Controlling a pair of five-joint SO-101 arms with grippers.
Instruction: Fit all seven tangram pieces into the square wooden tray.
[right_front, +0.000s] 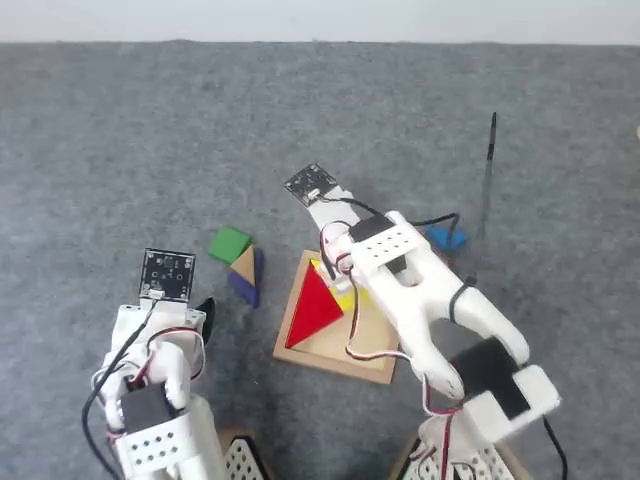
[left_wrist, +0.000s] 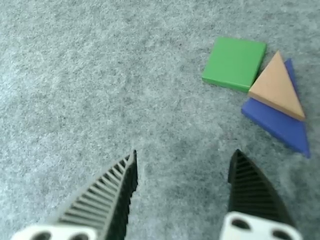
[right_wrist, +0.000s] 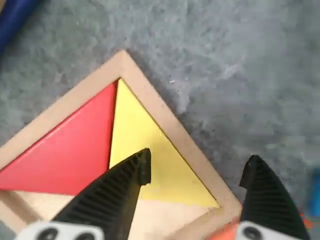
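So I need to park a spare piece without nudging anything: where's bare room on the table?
Widest: the grey mat beyond the green square, toward the far edge. Also between the left hand and that square. Crowded: the strip between the blue triangle and the tray, and under the right hand.

Two triangles in the tray, three pieces loose ahead of the left jaws.
Right gripper (right_wrist: 197, 160) hangs over a tray (right_wrist: 165, 116) corner: the corner triangle (right_wrist: 135, 125) sits under one jaw, the second triangle (right_wrist: 65, 150) flush against it, outside the jaws. Ahead of the left gripper (left_wrist: 185, 154), a square (left_wrist: 234, 63) lies just beside a small triangle (left_wrist: 276, 87), which overlaps the bottom piece (left_wrist: 280, 122).
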